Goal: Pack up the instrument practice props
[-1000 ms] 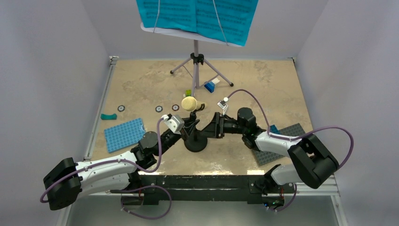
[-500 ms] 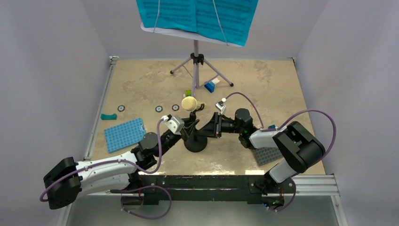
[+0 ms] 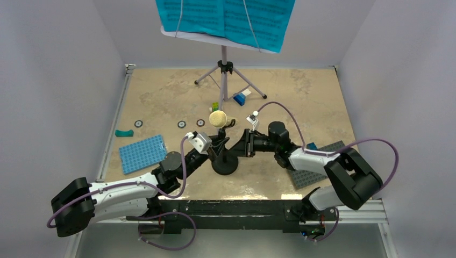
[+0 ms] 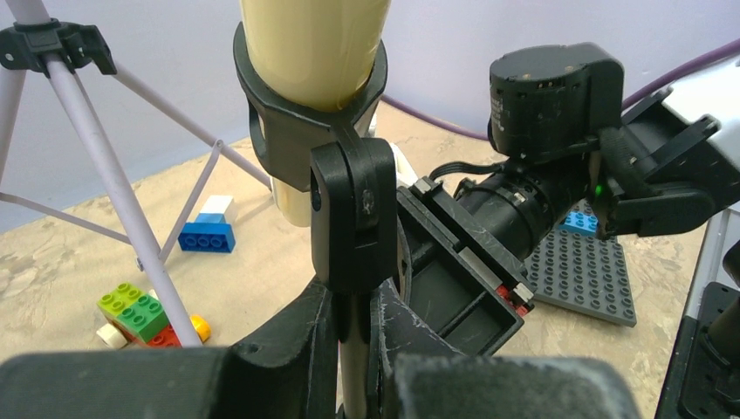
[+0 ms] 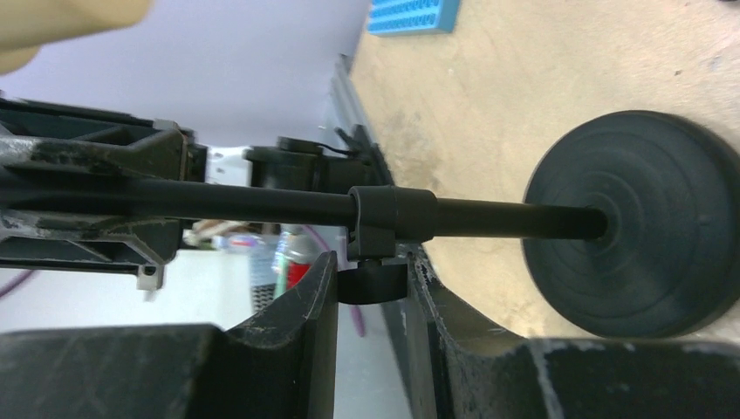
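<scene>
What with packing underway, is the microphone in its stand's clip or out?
In. The left wrist view shows the cream microphone seated through the black ring clip atop the stand.

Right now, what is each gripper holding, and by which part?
Both hold the mic stand: the left gripper clamps its thin pole just below the microphone clip; the right gripper pinches the knob on the pole's collar, nearer the round base.
</scene>
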Robot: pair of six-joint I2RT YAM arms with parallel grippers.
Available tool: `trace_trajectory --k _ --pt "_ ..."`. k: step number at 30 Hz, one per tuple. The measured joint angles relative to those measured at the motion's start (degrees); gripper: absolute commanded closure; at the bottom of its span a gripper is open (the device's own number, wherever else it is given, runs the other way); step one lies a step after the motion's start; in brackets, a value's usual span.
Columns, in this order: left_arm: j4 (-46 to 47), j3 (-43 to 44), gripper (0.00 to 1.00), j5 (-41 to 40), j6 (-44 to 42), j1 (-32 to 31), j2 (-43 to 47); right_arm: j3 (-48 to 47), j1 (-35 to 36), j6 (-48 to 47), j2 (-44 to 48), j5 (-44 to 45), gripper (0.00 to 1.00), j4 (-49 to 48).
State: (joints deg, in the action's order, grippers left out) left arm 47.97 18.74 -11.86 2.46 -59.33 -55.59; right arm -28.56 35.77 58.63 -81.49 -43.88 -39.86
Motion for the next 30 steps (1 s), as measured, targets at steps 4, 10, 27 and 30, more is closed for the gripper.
trace_trajectory --k 4,10,27,30 --pt "0.59 -0.07 1.00 -1.01 0.17 0.07 -0.39 -5.27 4.35 -15.23 5.68 8.92 1.00 17.42" --pt "1.42 -0.24 1.00 -1.38 0.11 0.04 -0.87 -7.87 8.61 -25.79 9.22 18.27 0.55 26.56" --pt "1.46 -0.76 1.00 -1.40 0.13 0.04 0.02 -5.75 2.89 -13.44 6.88 8.39 0.50 16.70" --pt "1.42 -0.85 1.00 -1.40 0.15 0.04 0.20 -5.49 2.84 -12.26 6.43 7.26 0.44 15.13"
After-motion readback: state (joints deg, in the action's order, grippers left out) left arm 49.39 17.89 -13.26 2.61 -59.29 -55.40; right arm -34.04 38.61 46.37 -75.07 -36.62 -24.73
